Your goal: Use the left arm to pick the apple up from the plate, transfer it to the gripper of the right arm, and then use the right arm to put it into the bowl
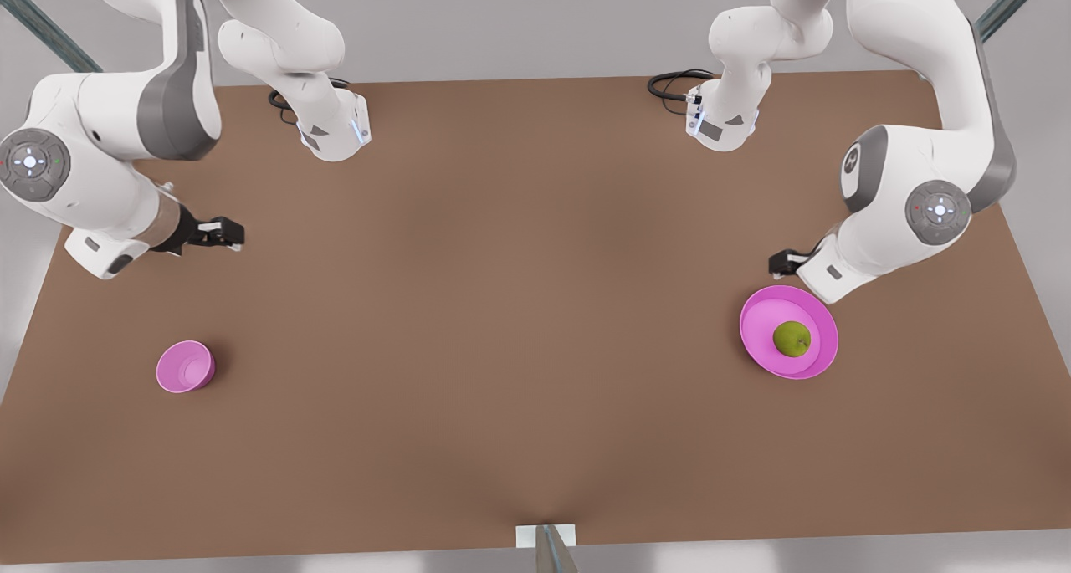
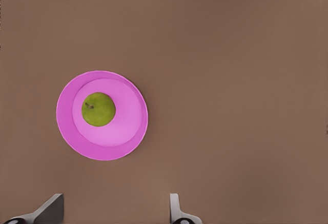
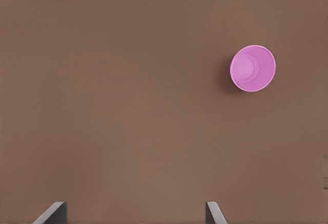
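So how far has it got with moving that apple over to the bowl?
Nothing is done yet. The apple sits on the pink plate, and the pink bowl across the table holds nothing. The left pincer, by the plate at the front view's right, is open above the table. The right pincer, open, waits near the bowl. The pickup, handover and drop into the bowl all remain.

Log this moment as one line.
apple on plate | bowl empty | left gripper open | right gripper open

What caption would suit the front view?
Green apple waits on pink plate; pink bowl sits far across the table.
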`<state>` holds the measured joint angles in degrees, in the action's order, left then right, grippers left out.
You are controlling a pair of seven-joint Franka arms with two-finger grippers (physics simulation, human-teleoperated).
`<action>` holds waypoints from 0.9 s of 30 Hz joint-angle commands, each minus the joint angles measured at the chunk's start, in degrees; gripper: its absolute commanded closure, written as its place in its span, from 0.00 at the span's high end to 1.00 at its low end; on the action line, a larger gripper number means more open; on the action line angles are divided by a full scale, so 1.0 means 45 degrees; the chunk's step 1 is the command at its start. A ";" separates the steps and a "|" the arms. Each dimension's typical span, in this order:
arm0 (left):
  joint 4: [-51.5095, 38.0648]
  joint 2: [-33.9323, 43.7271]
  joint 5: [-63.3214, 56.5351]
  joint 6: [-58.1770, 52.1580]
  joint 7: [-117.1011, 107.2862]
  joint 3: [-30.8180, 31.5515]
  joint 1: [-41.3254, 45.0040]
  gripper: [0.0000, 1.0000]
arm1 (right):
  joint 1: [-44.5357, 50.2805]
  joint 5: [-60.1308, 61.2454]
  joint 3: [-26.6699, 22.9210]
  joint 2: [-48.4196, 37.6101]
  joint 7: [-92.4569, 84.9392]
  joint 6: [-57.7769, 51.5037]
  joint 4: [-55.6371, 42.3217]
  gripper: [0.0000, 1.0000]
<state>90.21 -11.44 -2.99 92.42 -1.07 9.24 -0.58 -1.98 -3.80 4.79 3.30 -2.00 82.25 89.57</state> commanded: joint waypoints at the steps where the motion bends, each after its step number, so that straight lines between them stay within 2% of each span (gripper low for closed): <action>1: -0.0009 0.0002 -0.0020 0.0615 -0.1110 -0.0002 0.0049 1.00 | -0.0068 0.0004 -0.0010 -0.0012 -0.0258 0.0121 -0.0003 1.00; 3: -0.0048 -0.0017 -0.0020 0.0361 -0.1149 -0.0002 0.0050 1.00 | -0.0068 0.0004 -0.0010 -0.0012 -0.0258 0.0121 -0.0003 1.00; 5: -0.0106 -0.1460 -0.0059 0.0944 -0.0098 -0.0724 -0.0379 1.00 | -0.0068 0.0004 -0.0010 -0.0012 -0.0258 0.0141 0.0017 1.00; 8: -0.0067 -0.3454 0.0019 0.4148 0.0414 -0.1154 -0.1102 1.00 | -0.0048 0.0004 -0.0010 -0.0012 -0.0258 0.0141 0.0036 1.00; 10: 0.0401 -0.3904 0.0078 0.6004 0.0395 -0.1174 -0.1493 1.00 | -0.0048 0.0004 -0.0010 -0.0012 -0.0258 0.0141 0.0075 1.00; 11: 0.1279 -0.3943 0.0156 0.7293 0.0414 -0.1154 -0.1728 1.00 | -0.0048 0.0004 0.0010 -0.0012 -0.0258 0.0141 0.0095 1.00; 15: 0.2863 -0.4139 0.0156 1.0087 0.0297 -0.1154 -0.1728 1.00 | -0.0048 0.0004 0.0010 -0.0012 -0.0277 0.0141 0.0114 1.00; 27: 0.4073 -0.4685 0.0175 1.0322 0.0316 -0.1154 -0.1884 1.00 | -0.0009 0.0004 0.0049 0.0008 -0.0277 0.0121 0.0192 1.00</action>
<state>108.57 -32.55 -2.14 136.64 -0.09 4.04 -9.05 -2.20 -3.81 4.98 3.40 -2.96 82.88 90.45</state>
